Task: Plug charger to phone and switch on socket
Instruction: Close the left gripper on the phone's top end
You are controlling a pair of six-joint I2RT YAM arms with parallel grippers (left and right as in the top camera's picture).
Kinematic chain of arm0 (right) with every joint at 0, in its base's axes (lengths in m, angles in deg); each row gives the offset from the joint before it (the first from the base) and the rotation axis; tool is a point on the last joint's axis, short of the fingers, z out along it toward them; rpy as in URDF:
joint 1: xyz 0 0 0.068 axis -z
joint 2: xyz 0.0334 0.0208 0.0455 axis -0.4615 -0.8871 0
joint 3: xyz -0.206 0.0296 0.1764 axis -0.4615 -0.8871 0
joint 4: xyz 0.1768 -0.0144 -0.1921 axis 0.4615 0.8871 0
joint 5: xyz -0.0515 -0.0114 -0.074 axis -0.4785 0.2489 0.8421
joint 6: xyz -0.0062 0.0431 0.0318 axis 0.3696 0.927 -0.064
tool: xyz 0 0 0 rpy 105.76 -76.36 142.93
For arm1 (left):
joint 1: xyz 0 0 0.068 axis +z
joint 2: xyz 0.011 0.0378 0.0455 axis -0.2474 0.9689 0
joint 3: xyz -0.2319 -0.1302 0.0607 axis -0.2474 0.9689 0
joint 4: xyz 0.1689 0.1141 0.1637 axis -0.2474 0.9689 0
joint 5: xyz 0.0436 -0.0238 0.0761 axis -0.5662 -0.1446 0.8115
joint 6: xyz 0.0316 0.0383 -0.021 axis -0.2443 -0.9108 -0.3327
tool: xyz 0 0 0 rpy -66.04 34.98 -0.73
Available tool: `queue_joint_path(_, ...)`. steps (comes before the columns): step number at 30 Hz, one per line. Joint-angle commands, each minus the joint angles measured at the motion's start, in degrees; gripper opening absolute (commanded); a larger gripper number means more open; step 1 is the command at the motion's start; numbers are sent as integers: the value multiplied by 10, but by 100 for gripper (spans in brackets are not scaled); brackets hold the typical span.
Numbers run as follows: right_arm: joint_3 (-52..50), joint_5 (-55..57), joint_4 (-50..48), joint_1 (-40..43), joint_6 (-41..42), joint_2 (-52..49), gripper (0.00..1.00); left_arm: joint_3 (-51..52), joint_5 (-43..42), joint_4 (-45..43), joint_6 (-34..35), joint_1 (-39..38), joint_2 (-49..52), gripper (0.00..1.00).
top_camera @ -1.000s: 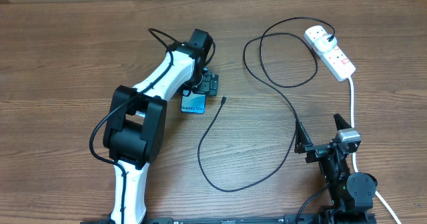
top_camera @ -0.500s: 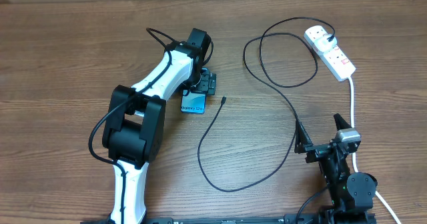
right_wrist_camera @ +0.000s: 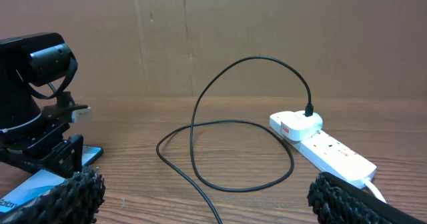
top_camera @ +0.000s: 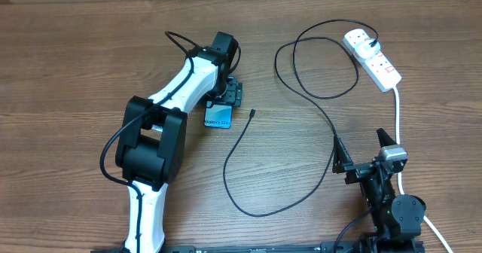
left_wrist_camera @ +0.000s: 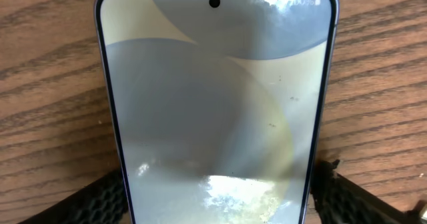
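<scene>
Here left tool (left_wrist_camera: 219,199) straddles phone (left_wrist_camera: 213,97), jaws wide.

Blue-teal phone (top_camera: 218,118), black charger (top_camera: 224,174), white socket (top_camera: 374,59), seemingly red-marked

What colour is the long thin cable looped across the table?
Black. The long thin charger cable shows best in the overhead view, against the brown wooden table.
</scene>
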Motion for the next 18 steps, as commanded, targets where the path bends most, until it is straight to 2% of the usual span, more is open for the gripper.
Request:
queue_joint_path(1,-6,5,-3,1,3,6,100,9,15,1,0,8,36,81)
queue_joint_path(18,-6,5,-3,1,3,6,100,9,17,-3,0,8,36,78)
